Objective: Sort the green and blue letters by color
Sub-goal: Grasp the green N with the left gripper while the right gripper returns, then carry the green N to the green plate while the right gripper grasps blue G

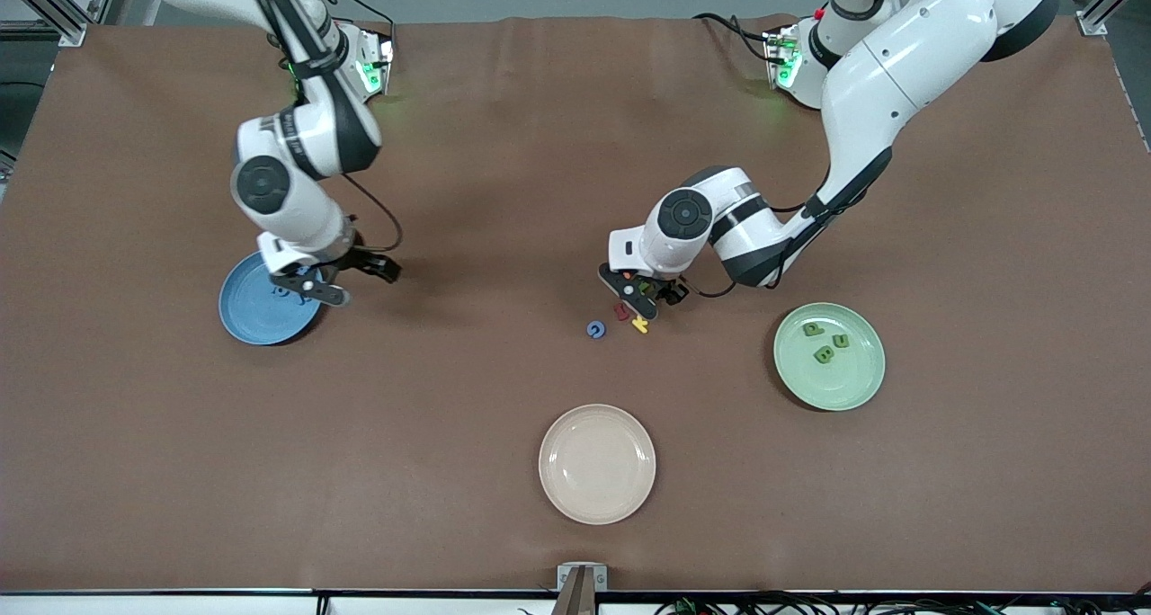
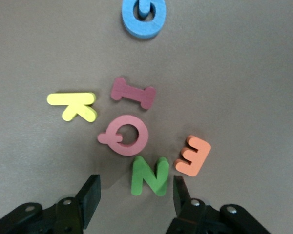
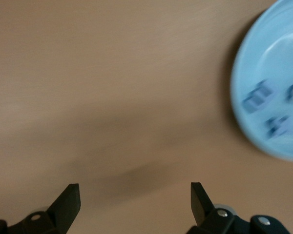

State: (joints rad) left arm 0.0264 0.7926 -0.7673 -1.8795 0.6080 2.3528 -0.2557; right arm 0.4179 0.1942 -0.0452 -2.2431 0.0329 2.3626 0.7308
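We found the left gripper [image 2: 136,195] low over the small cluster of letters at mid-table, its fingers spread wide with the green N [image 2: 149,175] lying between them, nearer one fingertip than the other and touching neither. To take it cleanly, we judged that the fingers should centre on the N and come straight down, since the pink Q [image 2: 126,135] touched the N just ahead of the fingertips and the orange E [image 2: 193,155] sat just outside one finger; a skewed closure could drag either along. The dark red I [image 2: 134,93] and yellow K [image 2: 73,105] lay farther ahead of the fingers, and the loose blue letter [image 2: 144,18] farther still, apart from the cluster.

The right gripper [image 3: 135,195] hung over bare table beside the blue plate [image 3: 249,58], fingers wide and empty; that arm was moving quickly.

The left wrist view alone let us read each letter and its contacts. The front view alone showed the destinations: three green letters [image 1: 828,342] already on the green plate [image 1: 870,383] and a beige plate [image 1: 597,498] empty. The right wrist view showed three blue letters [image 3: 276,105] on the blue plate, which the arm hid from the front.
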